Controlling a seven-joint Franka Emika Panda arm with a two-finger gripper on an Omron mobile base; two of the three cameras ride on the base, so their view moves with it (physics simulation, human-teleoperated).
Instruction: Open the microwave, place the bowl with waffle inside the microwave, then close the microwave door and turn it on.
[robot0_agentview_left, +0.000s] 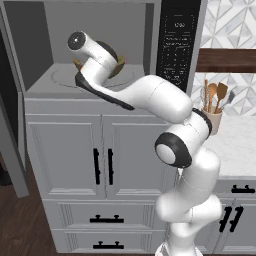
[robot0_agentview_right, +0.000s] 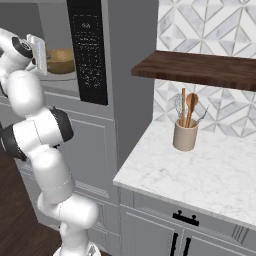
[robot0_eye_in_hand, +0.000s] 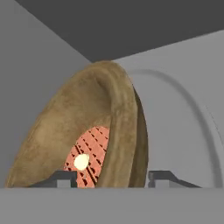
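Observation:
The microwave stands open, its door swung out at the far left and its black button panel on the right. The brown wooden bowl with waffle sits inside the grey cavity on the round turntable. It also peeks out behind my wrist and beside the panel. The reddish-orange waffle lies in it. My gripper reaches into the cavity and straddles the bowl's rim. It is open, one fingertip inside the bowl and the other outside, with a gap to the rim.
Grey panelled cabinets with black handles stand under the microwave. To the right, a marble counter carries a beige utensil cup with wooden spoons. A dark wooden shelf hangs above it.

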